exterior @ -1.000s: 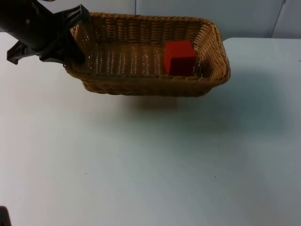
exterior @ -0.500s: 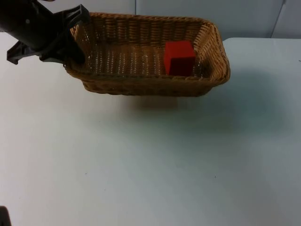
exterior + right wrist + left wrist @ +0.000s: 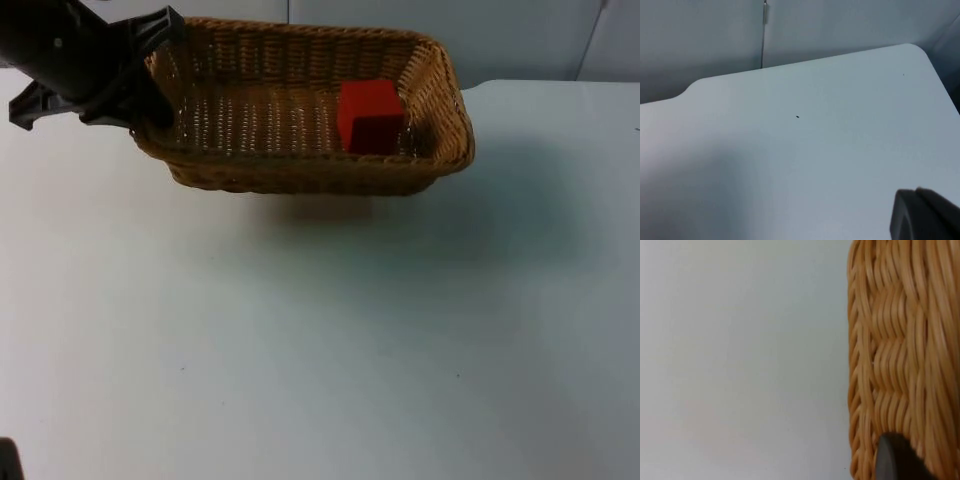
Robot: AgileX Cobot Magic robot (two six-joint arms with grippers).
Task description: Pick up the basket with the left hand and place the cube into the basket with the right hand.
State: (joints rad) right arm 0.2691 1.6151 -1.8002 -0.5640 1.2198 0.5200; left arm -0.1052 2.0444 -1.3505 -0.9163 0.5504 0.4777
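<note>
You have a plain white table top (image 3: 320, 340) in front of you, matte and bare over most of its width, ending at a grey partition wall (image 3: 500, 35) with a vertical seam in it. The right wrist view looks across the same white surface to a rounded table corner and the grey wall behind it.

At the left of the top view, the left gripper (image 3: 150, 75) is clamped over the short left end of the wicker basket (image 3: 300, 175): one black finger lies inside the rim, the other outside it. In the left wrist view a fingertip (image 3: 895, 460) presses against the woven wall, with white table beside the weave. The basket hangs above the table, its shadow falling on the surface beneath it.

The basket is an oblong; its long axis runs left to right across the top view, roughly parallel to the partition, open side up. Toward its right end, the red cube (image 3: 370, 117) sits on the basket floor, close to the right wall.

Of the right gripper (image 3: 925, 215) you see a dark fingertip over the table; it is shut and empty.
</note>
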